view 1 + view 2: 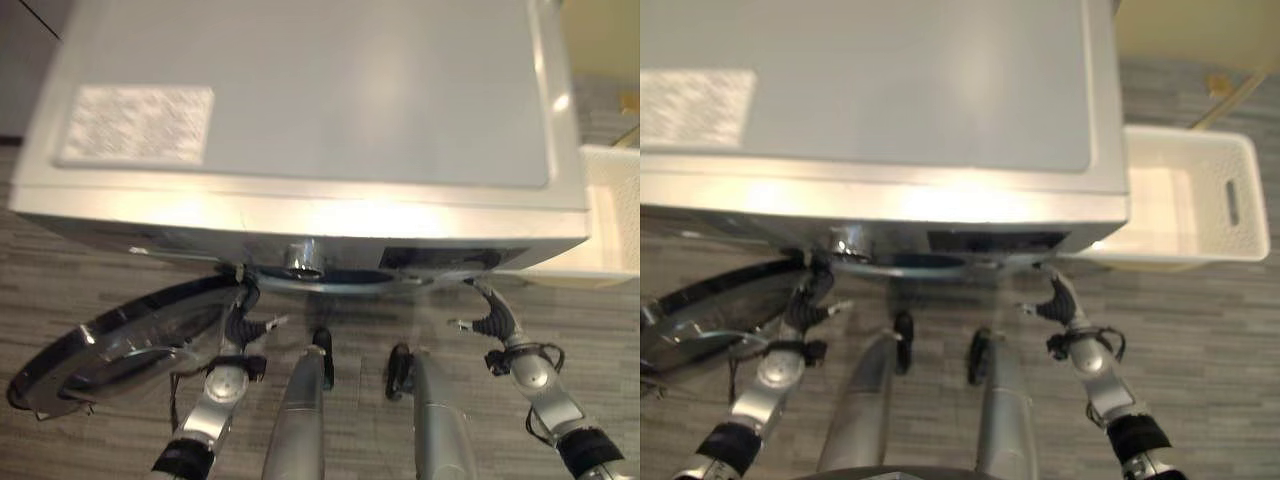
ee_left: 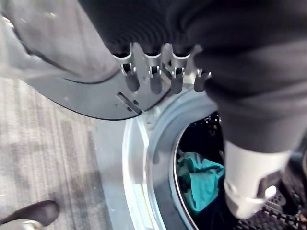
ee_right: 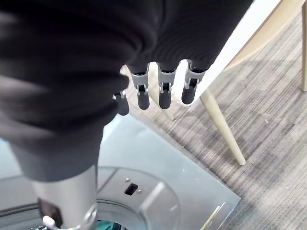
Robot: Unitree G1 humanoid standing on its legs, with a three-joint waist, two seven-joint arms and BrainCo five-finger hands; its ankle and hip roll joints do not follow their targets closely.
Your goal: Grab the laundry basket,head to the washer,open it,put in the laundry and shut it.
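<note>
Left hand (image 1: 243,325) partly hides laundry (image 2: 199,179)

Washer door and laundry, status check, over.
Both hands open, left hand by open washer door, right hand idle. Teal laundry in drum. White basket empty beside washer.

Round dark glass washer door (image 1: 120,340): cut by right eye view's left edge. White slotted plastic laundry basket (image 1: 1200,200): near end hidden behind grey washer top (image 1: 880,90). Teal crumpled cloth (image 2: 201,179) in drum: partly hidden behind thumb.
</note>
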